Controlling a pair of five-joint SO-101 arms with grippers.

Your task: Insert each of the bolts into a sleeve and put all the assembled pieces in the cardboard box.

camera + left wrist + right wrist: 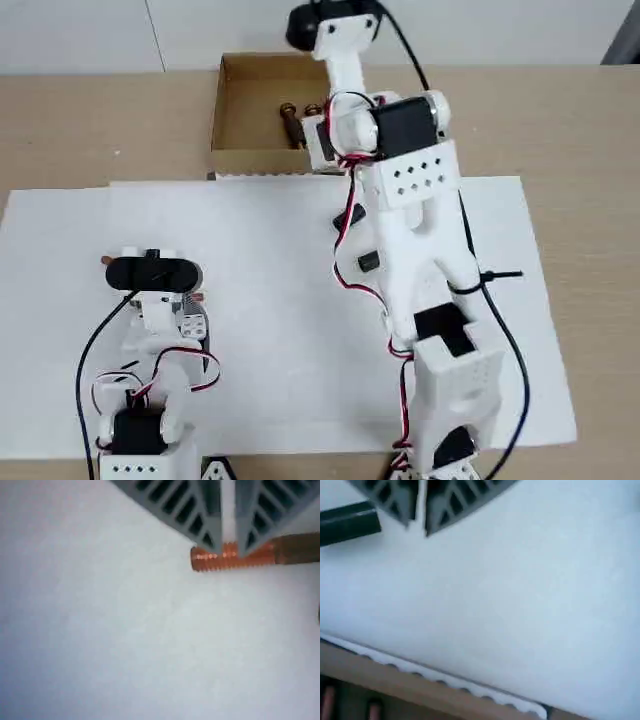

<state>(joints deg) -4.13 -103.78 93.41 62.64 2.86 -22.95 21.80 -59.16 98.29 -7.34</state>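
A copper bolt [232, 560] lies on the white paper [125, 640], its thread bare and a brown part [297, 550] at its other end. My left gripper [229, 542] is shut, its grey tips just over the thread and across the bolt's length. In the high view the left arm's wrist [152, 272] hangs over the paper's left side. My right gripper [421, 517] is shut over the paper beside a dark sleeve [347, 522] that lies flat. That sleeve [368, 262] shows beside the right arm. The cardboard box [232, 105] holds assembled pieces [293, 122].
The box's near wall [395, 682] and the paper's edge run close below the right wrist. The white paper [260, 300] covers most of the wooden table [90, 120]. The right arm [420, 230] stretches across the paper's right half toward the box.
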